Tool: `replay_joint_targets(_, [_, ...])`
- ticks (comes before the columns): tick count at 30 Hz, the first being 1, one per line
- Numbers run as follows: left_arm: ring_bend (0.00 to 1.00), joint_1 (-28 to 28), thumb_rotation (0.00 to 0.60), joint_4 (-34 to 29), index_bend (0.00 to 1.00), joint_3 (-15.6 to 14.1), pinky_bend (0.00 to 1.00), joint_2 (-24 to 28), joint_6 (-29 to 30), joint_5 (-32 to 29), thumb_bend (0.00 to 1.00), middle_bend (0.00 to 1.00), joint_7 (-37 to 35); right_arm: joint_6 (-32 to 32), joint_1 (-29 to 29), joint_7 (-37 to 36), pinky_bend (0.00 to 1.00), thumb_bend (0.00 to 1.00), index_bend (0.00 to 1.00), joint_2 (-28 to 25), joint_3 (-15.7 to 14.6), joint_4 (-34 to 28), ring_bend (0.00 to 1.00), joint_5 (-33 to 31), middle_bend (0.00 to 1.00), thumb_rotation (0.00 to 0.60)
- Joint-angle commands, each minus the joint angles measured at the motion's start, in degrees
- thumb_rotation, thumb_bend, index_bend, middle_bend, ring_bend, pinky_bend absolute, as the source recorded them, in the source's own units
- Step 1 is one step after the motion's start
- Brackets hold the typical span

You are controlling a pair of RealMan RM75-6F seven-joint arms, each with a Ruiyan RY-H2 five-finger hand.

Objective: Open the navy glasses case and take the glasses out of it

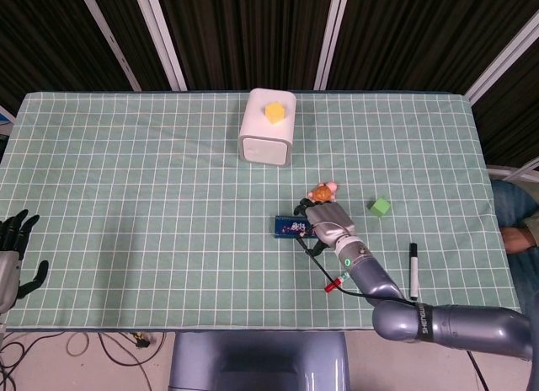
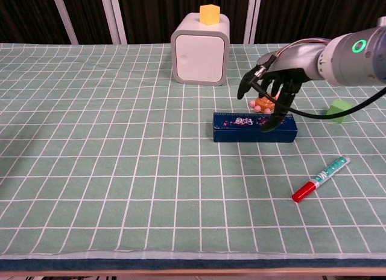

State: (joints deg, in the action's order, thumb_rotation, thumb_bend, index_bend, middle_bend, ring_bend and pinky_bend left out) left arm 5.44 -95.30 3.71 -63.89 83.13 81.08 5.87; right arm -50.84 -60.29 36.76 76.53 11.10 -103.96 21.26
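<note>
The navy glasses case point(image 1: 289, 227) point(image 2: 241, 128) lies closed and flat on the green checked cloth, a little right of the table's middle. My right hand point(image 1: 327, 220) point(image 2: 272, 85) hovers over the case's right half with its fingers spread and nothing in it. In the chest view its thumb reaches down to the case's top edge; whether it touches I cannot tell. My left hand point(image 1: 12, 256) stays raised at the table's left edge, fingers apart and empty, seen only in the head view. The glasses are hidden.
An orange turtle toy point(image 1: 321, 190) point(image 2: 264, 102) sits just behind the case, partly hidden by my right hand. A green cube point(image 1: 381, 206) point(image 2: 339, 110), a red-capped marker point(image 2: 321, 178) and a black marker point(image 1: 413, 271) lie to the right. A white box point(image 1: 268, 134) point(image 2: 199, 57) stands at the back with a yellow block point(image 2: 209, 14) on top.
</note>
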Motion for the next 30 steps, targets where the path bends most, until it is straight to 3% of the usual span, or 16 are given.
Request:
replay_joint_targets(1, [0.0,0.0,0.6,0.0,0.06,-0.1,0.0,0.0,-0.1,0.0,0.4,0.0,-0.1,-2.1,-1.3,0.7,0.21,0.29,0.25,2.4,-0.3,0.8,0.21,-1.1,0.16,0.6])
replay_joint_targets(12, [0.0,0.2,0.6,-0.4,0.06,0.1,0.0,0.1,-0.6,-0.6,0.41,0.0,-0.5,-4.7,-4.1,0.8,0.21,0.39,0.26,9.3,0.4,6.5,0.23,-2.9,0.19,0.6])
replay_joint_targets(23, [0.0,0.3,0.6,-0.8,0.06,0.2,0.0,0.3,-0.9,-1.2,0.42,0.0,-1.2,-3.2,-8.1,3.6,0.21,0.39,0.22,12.2,2.0,12.2,0.23,-12.0,0.2,0.6])
replay_joint_targets(30, [0.0,0.3,0.6,-1.1,0.06,0.3,0.0,0.5,-1.0,-1.4,0.42,0.0,-1.4,-4.1,-8.9,4.6,0.21,0.38,0.21,13.5,1.5,12.3,0.23,-13.2,0.2,0.6])
